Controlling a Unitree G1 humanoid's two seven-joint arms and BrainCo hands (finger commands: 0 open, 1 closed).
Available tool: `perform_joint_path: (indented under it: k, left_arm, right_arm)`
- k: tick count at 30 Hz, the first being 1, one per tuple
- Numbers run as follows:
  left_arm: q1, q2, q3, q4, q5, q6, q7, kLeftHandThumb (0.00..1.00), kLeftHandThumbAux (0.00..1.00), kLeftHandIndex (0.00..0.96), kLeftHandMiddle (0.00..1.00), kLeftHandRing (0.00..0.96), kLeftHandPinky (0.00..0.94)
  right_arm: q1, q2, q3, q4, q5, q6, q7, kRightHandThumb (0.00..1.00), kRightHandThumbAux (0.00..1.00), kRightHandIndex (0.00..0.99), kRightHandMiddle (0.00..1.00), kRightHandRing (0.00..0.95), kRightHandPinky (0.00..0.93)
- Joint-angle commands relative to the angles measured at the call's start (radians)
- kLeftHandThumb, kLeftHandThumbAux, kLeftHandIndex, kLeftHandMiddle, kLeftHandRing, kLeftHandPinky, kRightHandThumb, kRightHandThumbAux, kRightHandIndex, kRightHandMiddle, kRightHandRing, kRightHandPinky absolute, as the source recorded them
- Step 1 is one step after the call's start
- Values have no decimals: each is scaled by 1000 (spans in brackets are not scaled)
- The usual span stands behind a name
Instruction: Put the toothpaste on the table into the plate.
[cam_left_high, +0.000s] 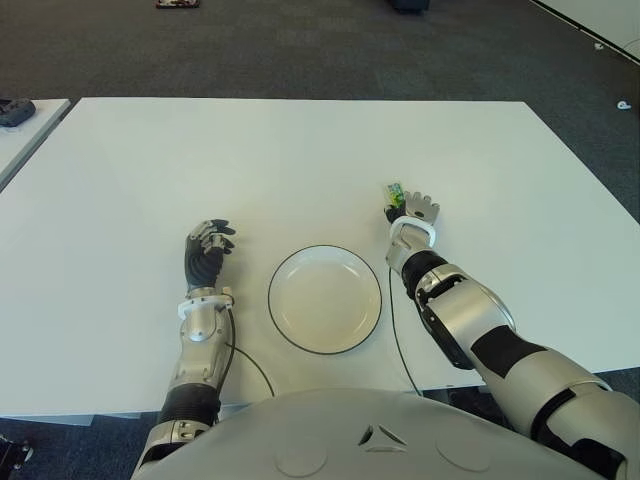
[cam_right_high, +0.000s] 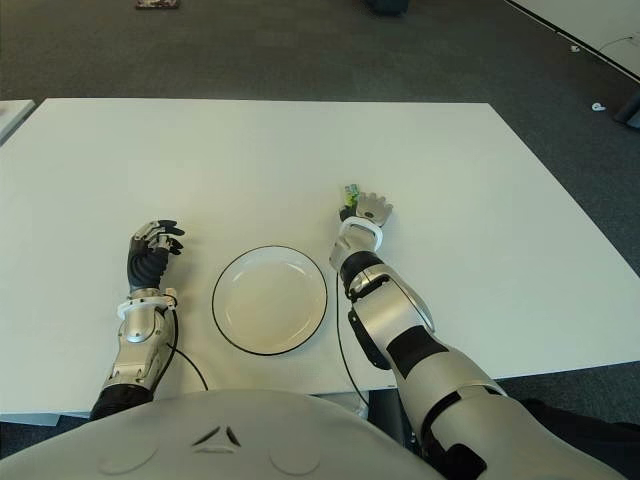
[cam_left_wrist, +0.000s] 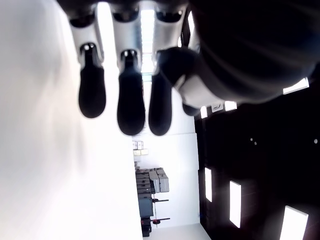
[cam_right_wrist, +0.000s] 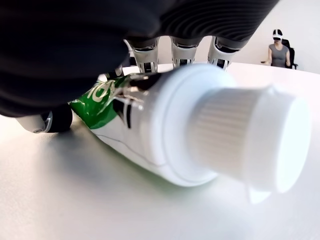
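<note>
White and broad, the tabletop (cam_left_high: 300, 160) fills most of both eye views, with dark grey carpet (cam_left_high: 300, 50) around it. Nearest the robot's body sits a round white plate with a thin dark rim (cam_left_high: 325, 298), with nothing lying in it. A thin black cable (cam_left_high: 398, 340) runs over the tabletop edge just right of the plate.

Left of the plate, apart from it, shows the left hand (cam_left_high: 206, 252), its dark fingers (cam_left_wrist: 131, 102) gently bent and together, holding nothing; its wrist view shows the fingertips against the white surface and the room beyond.

Beyond the plate and to its right, the right hand (cam_left_high: 412, 215) is over the toothpaste, palm down. The toothpaste is a white tube with green print and a ribbed white screw cap (cam_right_wrist: 200, 135); it lies on its side on the tabletop, outside the plate. In the eye views only its green far end (cam_right_high: 350, 194) peeks out past the knuckles. In the right wrist view the fingers (cam_right_wrist: 145, 55) arch over the tube's body and reach down behind it, with the thumb (cam_right_wrist: 55, 120) touching the tabletop at its other side, so the hand cages the tube closely, though a firm grasp cannot be told.

Far off in that wrist view a person (cam_right_wrist: 278, 50) sits wearing a headset.
</note>
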Motion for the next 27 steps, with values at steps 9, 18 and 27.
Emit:
perform_joint_path:
  k: [9,18,27]
  left_arm:
    - [25,-9,19,17,-10,76,9,834,679,401,505,621,600]
    - [20,-3,21,39,4,22,2,835,679,405,498,616,595]
    - [19,-2,24,44,8,13,7,834,679,406,493,608,597]
  right_arm:
    - [43,-3,-40,-3,61,18,0,586,309,322,107,128,242]
    - [51,-17,-83,-19,89,-49,-24,704,647,445,497,537,591]
    - [60,-15,-152,-25,142,-100,-96,712,699,442,722,732,776]
